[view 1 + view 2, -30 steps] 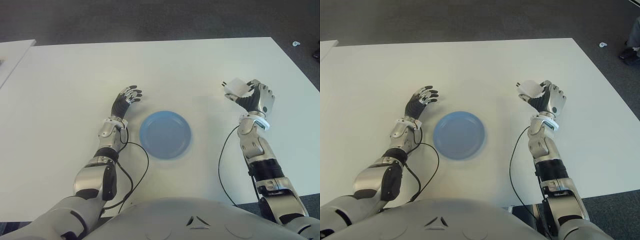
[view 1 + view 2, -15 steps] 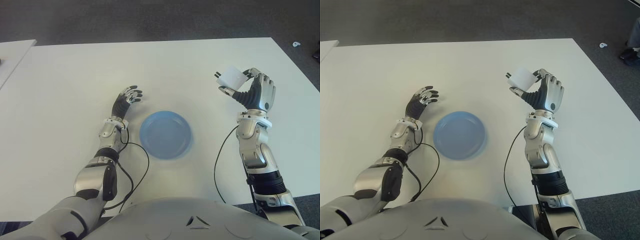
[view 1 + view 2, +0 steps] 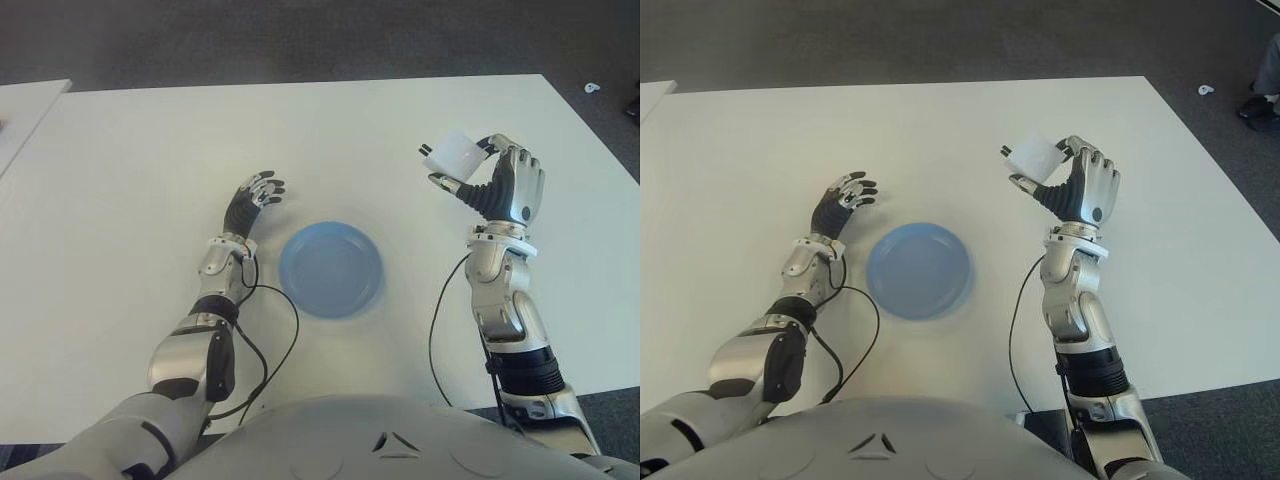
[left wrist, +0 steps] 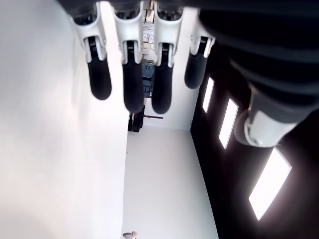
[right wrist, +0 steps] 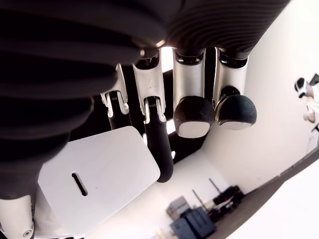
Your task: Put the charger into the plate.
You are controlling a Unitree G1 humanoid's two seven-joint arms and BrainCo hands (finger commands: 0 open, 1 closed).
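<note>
Table (image 3: 150, 150) — white, wide, bare over most of its top; both arms reach out over it from the robot's body at the near edge.

Floor (image 3: 300, 40) — dark grey, beyond the table's far edge and past its right side.

Plate (image 3: 331, 269) — blue, round, shallow, flat on the table. It sits between the 2 hands, just beside the left hand on that hand's right, and well apart from the right hand, nearer the robot than both sets of fingertips. Nothing lies in it.

Right hand (image 3: 497, 185) — raised above the table on an upright forearm, to the right of the plate. Its fingers (image 5: 158, 144) are curled round the charger, 2 of them pressed behind its flat face in the wrist view, thumb below it.

Left hand (image 3: 252, 201) — shows on the table's white top just left of the plate, palm turned toward the plate. Its 4 fingers (image 4: 133, 79) are half curled, holding nothing.

Charger (image 3: 451, 156) — small white block, held clear of the table at the right hand's fingertips, on the side of that hand facing the plate. 2 short prongs stick out from its end toward the left. A narrow slot marks its flat face in the wrist view (image 5: 94, 181).

Cable (image 3: 445, 310) — thin, black, looping beside the right forearm.
</note>
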